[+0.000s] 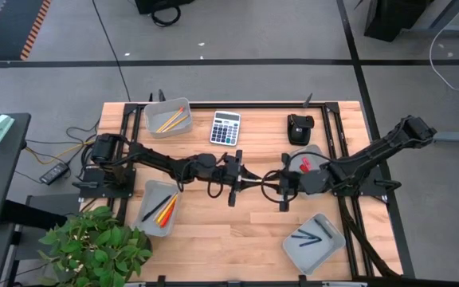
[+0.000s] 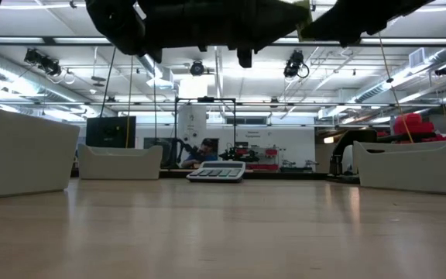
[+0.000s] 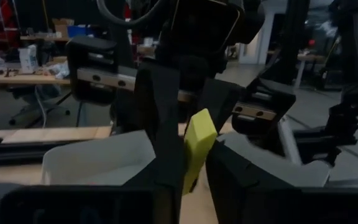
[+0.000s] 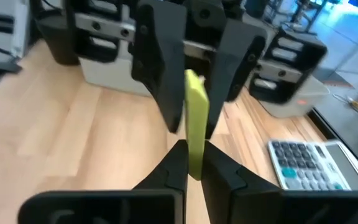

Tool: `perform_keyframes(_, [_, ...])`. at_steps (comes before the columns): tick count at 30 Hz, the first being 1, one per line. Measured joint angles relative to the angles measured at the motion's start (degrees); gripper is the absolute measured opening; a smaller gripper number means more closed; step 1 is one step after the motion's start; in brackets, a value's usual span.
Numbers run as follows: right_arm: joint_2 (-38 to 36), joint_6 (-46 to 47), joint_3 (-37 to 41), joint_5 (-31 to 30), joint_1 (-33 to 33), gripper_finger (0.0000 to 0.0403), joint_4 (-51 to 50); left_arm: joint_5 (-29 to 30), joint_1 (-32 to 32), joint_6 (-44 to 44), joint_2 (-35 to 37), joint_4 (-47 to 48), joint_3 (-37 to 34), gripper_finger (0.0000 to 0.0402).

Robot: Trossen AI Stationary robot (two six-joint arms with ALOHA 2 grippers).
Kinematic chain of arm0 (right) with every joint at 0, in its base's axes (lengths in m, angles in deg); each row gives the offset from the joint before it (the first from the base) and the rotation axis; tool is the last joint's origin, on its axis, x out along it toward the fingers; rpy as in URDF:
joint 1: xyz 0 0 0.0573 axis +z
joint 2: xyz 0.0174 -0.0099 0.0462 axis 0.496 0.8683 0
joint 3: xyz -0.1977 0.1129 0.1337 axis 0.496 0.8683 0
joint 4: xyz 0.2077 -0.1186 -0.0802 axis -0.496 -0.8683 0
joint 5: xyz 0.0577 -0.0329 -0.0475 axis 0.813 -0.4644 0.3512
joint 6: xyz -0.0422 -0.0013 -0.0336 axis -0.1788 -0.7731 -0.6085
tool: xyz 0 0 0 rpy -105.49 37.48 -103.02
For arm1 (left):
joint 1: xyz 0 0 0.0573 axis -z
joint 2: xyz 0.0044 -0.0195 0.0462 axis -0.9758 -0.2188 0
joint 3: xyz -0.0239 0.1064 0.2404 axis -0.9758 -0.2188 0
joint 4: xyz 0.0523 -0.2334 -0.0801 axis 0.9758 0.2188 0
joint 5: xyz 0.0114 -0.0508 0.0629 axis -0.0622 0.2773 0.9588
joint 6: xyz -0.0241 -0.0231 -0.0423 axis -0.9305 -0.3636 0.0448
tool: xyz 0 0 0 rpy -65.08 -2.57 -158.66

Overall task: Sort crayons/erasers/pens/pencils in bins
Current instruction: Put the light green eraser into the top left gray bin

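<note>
Above the middle of the wooden surface [image 1: 237, 231], the left gripper [image 1: 245, 177] and the right gripper [image 1: 263, 178] are meeting tip to tip; a yellow eraser [image 4: 196, 118] is standing between both sets of jaws; the right jaws are clenching its lower end, while the left jaws are flanking it, seemingly loosened; the bins [image 1: 167, 117] are sitting at the surface's corners, beside a calculator [image 1: 225, 127].

Grey-white calculator [image 1: 225, 127], black device [image 1: 300, 128], leafy plant [image 1: 94, 245], wooden table [image 1: 229, 231]
</note>
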Motion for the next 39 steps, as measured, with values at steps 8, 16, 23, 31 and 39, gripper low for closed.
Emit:
perform_keyframes(8, [0.0, 8.6, 0.0, -10.89, -0.04, 0.0035, -14.39, 2.74, -0.9, 2.1, 0.08, 8.69, -0.02, 0.01])
perform_keyframes(16, [-0.02, 35.95, -0.01, -20.77, -0.95, 0.0035, -40.62, 16.97, -1.29, 3.45, 2.09, 26.3, -0.07, 0.0085])
perform_keyframes(23, [-0.02, 50.73, -0.17, -17.9, -1.29, 0.0035, -55.14, 25.14, -1.19, 3.6, 2.56, 34.82, -0.07, 0.0061])
perform_keyframes(31, [-0.02, 62.88, -0.26, -14.03, -1.31, 0.0035, -66.88, 26.35, -1.12, 3.55, 3.16, 37.55, -0.08, 0.0045])
perform_keyframes(39, [-0.02, 67.9, -0.26, -5.75, -0.79, 0.0037, -72.86, 25.3, 2.15, 9.41, 3.26, 36.6, -0.07, 0.0041])
